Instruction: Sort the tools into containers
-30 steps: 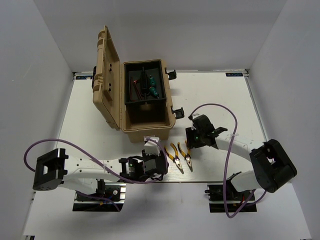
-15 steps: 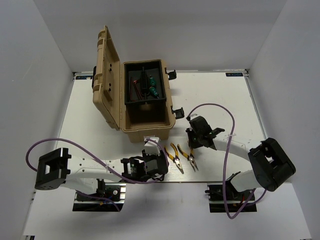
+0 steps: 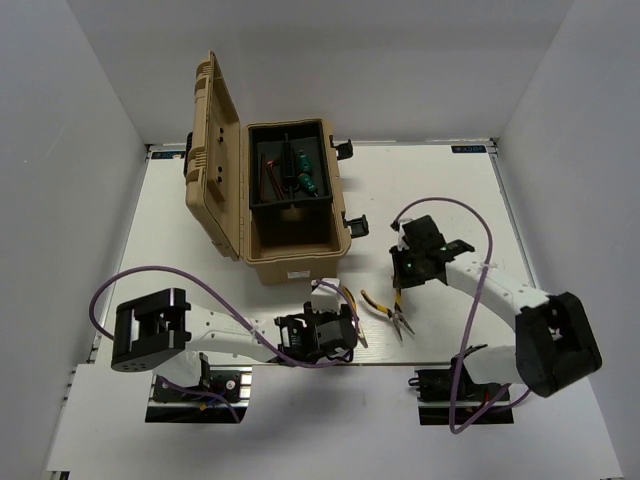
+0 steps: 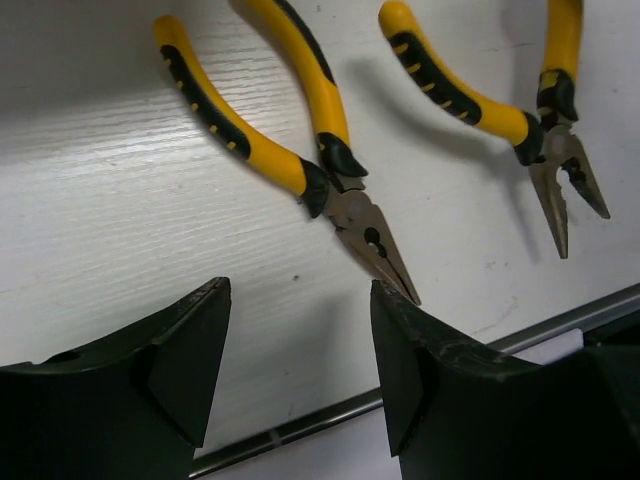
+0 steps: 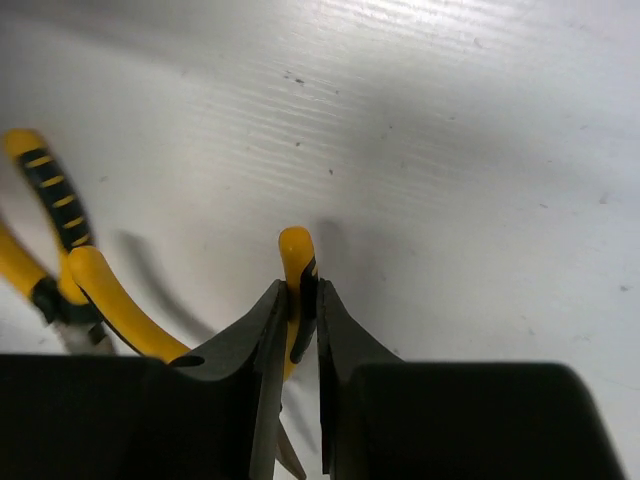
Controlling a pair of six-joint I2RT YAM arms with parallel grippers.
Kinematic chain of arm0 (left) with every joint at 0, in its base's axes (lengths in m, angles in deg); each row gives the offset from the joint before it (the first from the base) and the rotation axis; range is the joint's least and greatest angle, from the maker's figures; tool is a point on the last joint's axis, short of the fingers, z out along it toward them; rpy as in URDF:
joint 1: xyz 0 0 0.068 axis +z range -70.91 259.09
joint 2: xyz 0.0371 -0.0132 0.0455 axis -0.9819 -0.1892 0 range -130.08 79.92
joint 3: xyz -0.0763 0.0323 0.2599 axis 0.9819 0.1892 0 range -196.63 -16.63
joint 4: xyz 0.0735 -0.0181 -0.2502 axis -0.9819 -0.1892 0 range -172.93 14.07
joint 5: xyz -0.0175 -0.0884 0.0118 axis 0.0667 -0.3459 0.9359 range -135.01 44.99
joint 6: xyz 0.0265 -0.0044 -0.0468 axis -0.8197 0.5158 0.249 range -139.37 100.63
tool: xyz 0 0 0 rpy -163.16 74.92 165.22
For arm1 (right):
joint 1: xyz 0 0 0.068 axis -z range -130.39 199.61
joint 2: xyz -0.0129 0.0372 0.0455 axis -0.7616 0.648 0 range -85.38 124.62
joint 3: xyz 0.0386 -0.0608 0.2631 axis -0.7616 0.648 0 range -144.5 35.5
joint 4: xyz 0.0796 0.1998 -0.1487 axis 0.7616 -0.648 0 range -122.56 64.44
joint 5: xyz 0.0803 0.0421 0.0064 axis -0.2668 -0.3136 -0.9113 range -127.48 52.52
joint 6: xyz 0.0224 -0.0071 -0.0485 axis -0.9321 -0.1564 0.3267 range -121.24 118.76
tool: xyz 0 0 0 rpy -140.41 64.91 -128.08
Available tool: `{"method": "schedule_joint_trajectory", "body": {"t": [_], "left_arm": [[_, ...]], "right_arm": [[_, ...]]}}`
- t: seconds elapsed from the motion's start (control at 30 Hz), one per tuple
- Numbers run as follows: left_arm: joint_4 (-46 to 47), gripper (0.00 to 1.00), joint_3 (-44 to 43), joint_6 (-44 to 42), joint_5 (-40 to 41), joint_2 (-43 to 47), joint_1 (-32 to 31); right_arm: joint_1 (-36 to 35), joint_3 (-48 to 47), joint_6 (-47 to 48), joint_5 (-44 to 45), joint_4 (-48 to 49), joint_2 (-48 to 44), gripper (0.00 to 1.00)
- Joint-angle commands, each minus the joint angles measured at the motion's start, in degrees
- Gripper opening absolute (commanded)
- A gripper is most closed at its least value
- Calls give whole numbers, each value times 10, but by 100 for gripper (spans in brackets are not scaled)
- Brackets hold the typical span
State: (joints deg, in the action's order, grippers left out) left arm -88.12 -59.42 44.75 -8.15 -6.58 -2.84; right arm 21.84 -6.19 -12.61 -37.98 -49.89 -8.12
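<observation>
Two yellow-and-black pliers lie near the table's front edge. My right gripper (image 3: 400,284) (image 5: 300,290) is shut on one handle of the right pliers (image 3: 384,309) (image 5: 295,250), whose other handle splays out to the left. The left pliers (image 3: 349,298) (image 4: 300,165) lie flat, their nose tip close to my right-hand fingertip (image 4: 388,300). My left gripper (image 3: 338,332) (image 4: 300,300) hangs open just above the table, nothing between its fingers. The tan toolbox (image 3: 298,264) stands open behind, with a green-handled screwdriver (image 3: 306,183) and dark tools in its black tray.
The toolbox lid (image 3: 212,150) stands upright on the left side, black latches (image 3: 355,225) sticking out on the right. The table's front edge (image 4: 300,425) runs right under my left fingers. White walls close in the left, back and right.
My right gripper has shut on a handle of the right pliers and swung it rightward, spreading the handles. My left arm has slid right, up to the left pliers.
</observation>
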Motion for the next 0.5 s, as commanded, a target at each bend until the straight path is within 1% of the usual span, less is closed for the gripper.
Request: {"method": "schedule_joint_trajectory", "body": {"t": [0.0, 0.17, 0.27, 0.37, 0.4, 0.47], "left_arm": [[37, 68, 6, 4, -3, 14, -3], [25, 68, 11, 16, 10, 26, -3], [25, 68, 33, 22, 16, 49, -3], [25, 68, 48, 29, 22, 69, -3], [25, 68, 48, 34, 28, 75, -3], [25, 68, 61, 34, 28, 83, -3]], "right_arm": [[12, -59, 36, -50, -53, -64, 0], [31, -115, 73, -26, -93, -90, 0], [39, -153, 97, -28, -118, -111, 0], [40, -213, 104, -40, -135, -109, 0], [41, -258, 102, -59, -135, -104, 0], [42, -287, 100, -80, -139, -90, 0]]}}
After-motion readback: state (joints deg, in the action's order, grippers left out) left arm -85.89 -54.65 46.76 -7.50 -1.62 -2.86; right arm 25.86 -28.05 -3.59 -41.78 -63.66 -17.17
